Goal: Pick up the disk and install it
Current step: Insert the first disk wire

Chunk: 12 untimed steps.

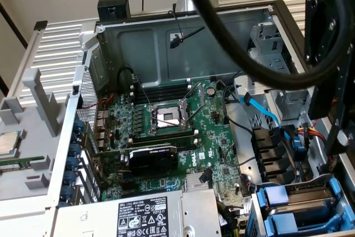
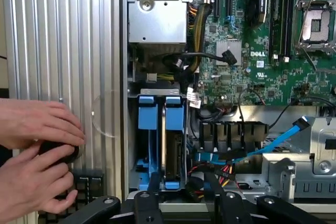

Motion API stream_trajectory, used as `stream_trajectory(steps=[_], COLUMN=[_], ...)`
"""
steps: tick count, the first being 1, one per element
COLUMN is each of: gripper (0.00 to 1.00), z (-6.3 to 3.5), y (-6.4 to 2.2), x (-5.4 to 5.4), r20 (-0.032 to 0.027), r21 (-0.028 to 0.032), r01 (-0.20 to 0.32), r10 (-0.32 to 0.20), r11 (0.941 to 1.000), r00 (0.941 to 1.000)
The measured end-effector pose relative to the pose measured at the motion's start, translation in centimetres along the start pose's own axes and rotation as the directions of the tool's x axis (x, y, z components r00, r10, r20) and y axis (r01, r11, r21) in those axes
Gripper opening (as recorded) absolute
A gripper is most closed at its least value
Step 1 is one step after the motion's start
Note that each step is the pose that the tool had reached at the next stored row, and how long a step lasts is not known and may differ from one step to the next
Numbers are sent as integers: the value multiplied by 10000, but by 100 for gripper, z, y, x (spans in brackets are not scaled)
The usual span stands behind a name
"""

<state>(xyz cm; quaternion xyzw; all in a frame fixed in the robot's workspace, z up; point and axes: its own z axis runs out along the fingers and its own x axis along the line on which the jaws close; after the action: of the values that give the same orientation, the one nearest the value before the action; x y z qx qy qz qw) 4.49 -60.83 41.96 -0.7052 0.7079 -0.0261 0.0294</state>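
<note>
Two blue plastic carriers stand side by side in the drive bay at the case's corner. The disk shows edge-on as a dark slab in one of them, its label hidden. In the exterior view the same carriers lie at the lower right. My gripper hovers just above this bay. Its black fingers stand apart, open, with nothing held between them and only cables behind. The arm's black wrist parts hang over the case at the exterior view's right.
A person's two hands hold a small black object against the ribbed silver panel beside the bay. The motherboard, the power-supply box, a blue data cable and bundled wires crowd the case. A processor chip lies outside.
</note>
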Motion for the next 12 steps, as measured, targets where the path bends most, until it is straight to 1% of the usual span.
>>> stream_trajectory(steps=[4,6,7,9,10,12], gripper=[45,45,47,47,53,53], z=[12,17,20,29,35,45], y=[-146,-195,-212,-236,-243,-248], x=[-28,-52,-63,-75,-77,-77], r20=[-17,-26,-27,-30,-31,-41], r21=[14,31,39,42,42,43], r01=[2,1,-6,-39,-75,-194], r10=[-2,0,6,39,75,195], r11=[10000,10000,10000,10000,10000,9998], r00=[10000,10000,10000,10000,10000,9998])
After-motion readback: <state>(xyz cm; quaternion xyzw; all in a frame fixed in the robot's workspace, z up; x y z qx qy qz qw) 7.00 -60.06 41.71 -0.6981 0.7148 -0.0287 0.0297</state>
